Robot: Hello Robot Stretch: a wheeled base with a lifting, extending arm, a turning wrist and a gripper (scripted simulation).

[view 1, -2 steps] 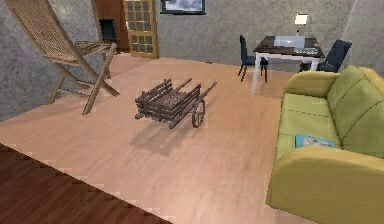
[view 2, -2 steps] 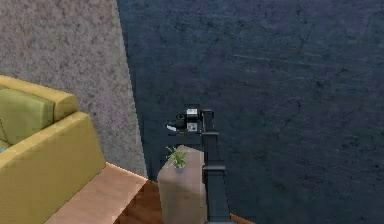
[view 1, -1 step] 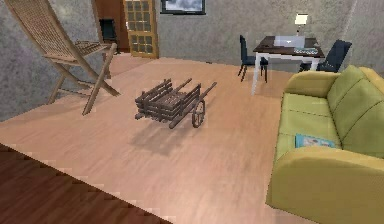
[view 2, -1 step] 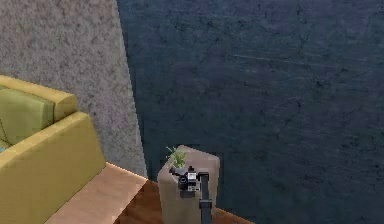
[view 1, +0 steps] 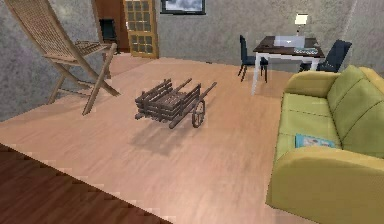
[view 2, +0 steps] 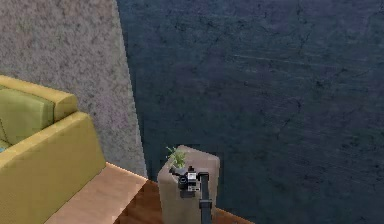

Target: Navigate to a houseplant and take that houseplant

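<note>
**Gripper at the houseplant on a beige stand, blue-wall corner**

Surface/room: the gripper (view 2: 186, 181) sits at the end of the dark arm (view 2: 204, 204), over the top of a beige box stand (view 2: 172, 206). Behind it is a dark blue wall (view 2: 270, 90). To its left that wall meets a grey textured wall (view 2: 70, 50). Below and left of the gripper, a strip of light wood floor (view 2: 100, 200) gives way to darker boards (view 2: 146, 214) at the stand's foot. A yellow-green sofa (view 2: 40, 150) stands well to the gripper's left, apart from the stand.

Task thing: the houseplant (view 2: 177, 157), a small green tuft, stands on the stand top, just above and left of the gripper. Touching or not, cannot tell.

Gripper state: cannot tell finger spread, and cannot tell whether it holds anything (the plant sits right at it on the stand).

Containers: the plant's pot is too small to make out.

Forward view:
- Light floor (view 1: 120, 150), with a dark strip (view 1: 50, 195) at lower left.
- A wooden cart (view 1: 175, 102) at mid-floor; contents of its slatted bed not discernible.
- A folding wooden chair (view 1: 70, 55) at upper left.
- The sofa (view 1: 330, 140) at right, with a blue flat item (view 1: 315, 141) on its seat.
- A dark table (view 1: 285, 48) at the far wall with a lamp (view 1: 301, 20) on it and dark chairs (view 1: 247, 55) on either side.
- A panelled door (view 1: 141, 28) at the top.
</note>
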